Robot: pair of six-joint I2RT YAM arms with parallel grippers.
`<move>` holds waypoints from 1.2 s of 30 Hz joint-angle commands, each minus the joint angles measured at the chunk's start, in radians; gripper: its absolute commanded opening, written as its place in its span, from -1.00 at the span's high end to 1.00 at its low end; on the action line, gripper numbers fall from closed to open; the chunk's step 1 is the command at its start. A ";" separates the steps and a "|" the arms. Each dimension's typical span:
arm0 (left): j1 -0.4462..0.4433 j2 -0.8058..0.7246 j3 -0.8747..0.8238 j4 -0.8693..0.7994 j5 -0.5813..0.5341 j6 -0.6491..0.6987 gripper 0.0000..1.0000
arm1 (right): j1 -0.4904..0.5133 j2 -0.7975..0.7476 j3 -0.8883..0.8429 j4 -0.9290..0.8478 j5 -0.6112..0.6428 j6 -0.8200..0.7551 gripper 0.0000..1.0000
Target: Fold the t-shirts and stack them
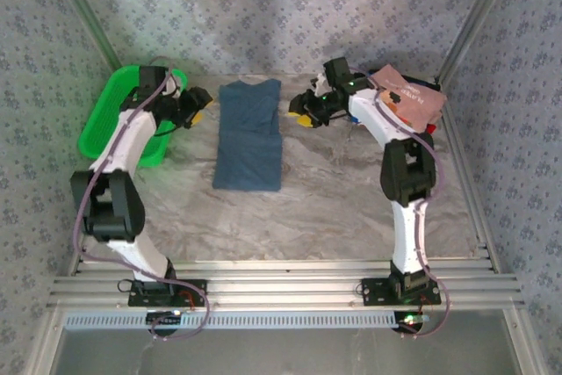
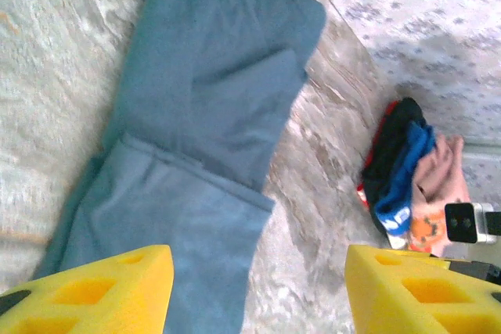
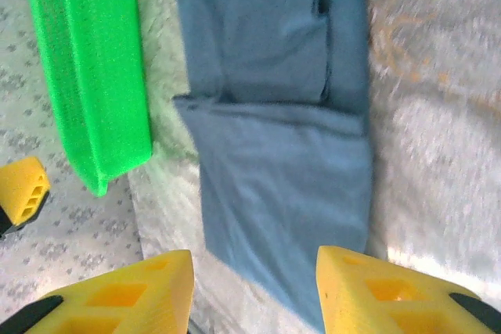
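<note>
A dusty teal-blue t-shirt (image 1: 248,133) lies flat in a long narrow fold in the middle of the table; its sleeve end points to the back. My left gripper (image 1: 198,110) hovers just off its left back edge and my right gripper (image 1: 303,116) off its right back edge. Both are open with nothing between the yellow fingers. From the left wrist the teal shirt (image 2: 196,115) lies ahead of the left gripper (image 2: 258,287). The right gripper (image 3: 254,291) hangs beside the teal shirt (image 3: 282,154). A pile of t-shirts (image 2: 407,170), dark, blue and pink, lies at the back right, the pink one (image 1: 411,97) on top.
The green mesh basket (image 1: 127,116) stands at the back left beside the left arm, seen as the green basket (image 3: 90,60) from the right wrist. Patterned walls close the back and sides. Bare marbled table (image 1: 334,208) stretches in front of the teal shirt.
</note>
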 commanded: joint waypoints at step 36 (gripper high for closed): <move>-0.026 -0.082 -0.707 0.363 0.040 -0.103 0.03 | 0.259 -0.016 -0.520 0.273 0.073 0.114 -0.23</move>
